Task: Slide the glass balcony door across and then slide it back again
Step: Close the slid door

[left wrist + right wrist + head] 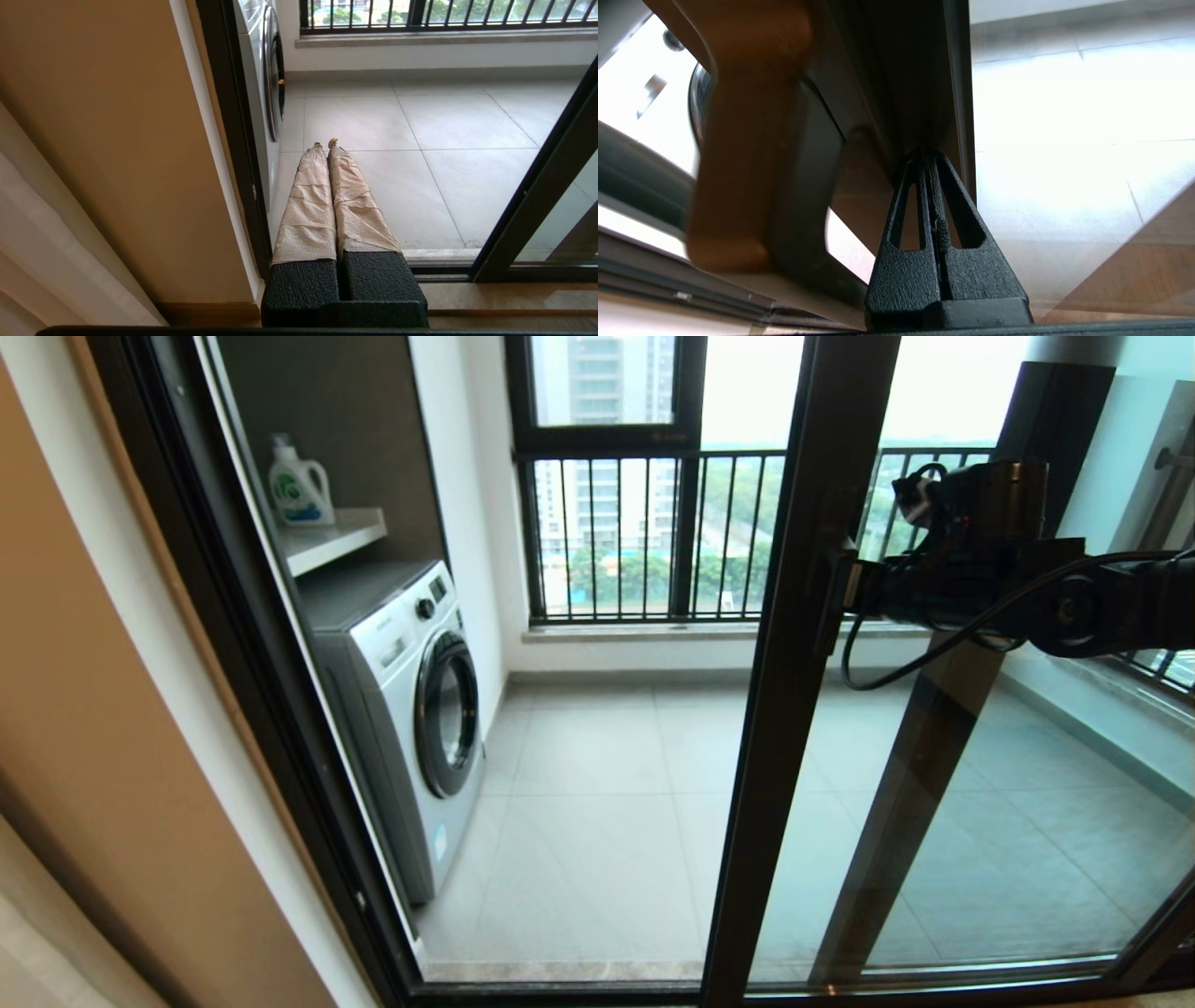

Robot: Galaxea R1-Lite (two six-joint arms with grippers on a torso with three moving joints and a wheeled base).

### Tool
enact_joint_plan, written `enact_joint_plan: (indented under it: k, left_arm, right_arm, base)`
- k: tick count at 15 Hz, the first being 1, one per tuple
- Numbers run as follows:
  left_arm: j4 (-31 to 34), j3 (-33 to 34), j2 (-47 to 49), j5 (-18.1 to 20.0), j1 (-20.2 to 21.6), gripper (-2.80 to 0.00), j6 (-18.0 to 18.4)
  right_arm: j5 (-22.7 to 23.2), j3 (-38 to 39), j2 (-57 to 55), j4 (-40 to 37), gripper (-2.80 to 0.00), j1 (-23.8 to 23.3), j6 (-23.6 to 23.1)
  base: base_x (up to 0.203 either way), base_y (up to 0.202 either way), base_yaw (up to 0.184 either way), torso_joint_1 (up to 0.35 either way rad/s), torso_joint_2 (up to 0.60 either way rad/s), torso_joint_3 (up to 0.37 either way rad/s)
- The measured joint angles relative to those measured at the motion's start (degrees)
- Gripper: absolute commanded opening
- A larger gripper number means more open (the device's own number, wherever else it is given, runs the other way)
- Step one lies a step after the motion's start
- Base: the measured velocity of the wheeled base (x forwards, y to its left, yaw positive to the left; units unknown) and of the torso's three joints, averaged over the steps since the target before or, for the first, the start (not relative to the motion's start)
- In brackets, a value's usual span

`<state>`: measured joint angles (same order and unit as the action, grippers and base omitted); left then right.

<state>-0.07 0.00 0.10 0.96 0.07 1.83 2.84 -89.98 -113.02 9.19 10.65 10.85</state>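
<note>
The glass balcony door (980,821) stands partway across, its dark-brown edge upright (794,663) near the middle of the head view, with the doorway open to its left. My right gripper (851,590) reaches in from the right. It is shut, and its black fingertips (928,161) press against the door's edge upright (920,93), right beside the bar pull handle (752,163). Nothing is held between the fingers. My left gripper (325,143) is shut and empty, with tape-wrapped fingers (308,196). It hangs low by the left door jamb (233,140) and does not show in the head view.
On the balcony a white washing machine (411,709) stands at the left, under a shelf with a detergent bottle (299,485). A window with a black barred railing (644,532) closes the far side. A second dark upright (924,775) shows behind the glass. A beige wall (93,709) flanks the opening.
</note>
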Motion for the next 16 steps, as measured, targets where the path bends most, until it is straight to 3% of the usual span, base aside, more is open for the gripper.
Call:
enact_joint_plan:
  k: [8, 16]
  left_arm:
    - [0.0, 0.0, 0.0, -0.02, 0.0, -2.8, 0.02]
    - [0.0, 0.0, 0.0, 0.01, 0.0, -2.8, -0.01]
  right_arm:
    - [-5.92, -4.27, -5.27, 2.84, -2.8, 9.12, 0.55]
    - [-9.32, -8.12, -8.62, 3.4, -2.8, 14.12, 0.78]
  base:
    - [0.0, 0.0, 0.0, 0.0, 0.0, 0.0]
    - [0.0, 0.0, 0.0, 0.0, 0.0, 0.0]
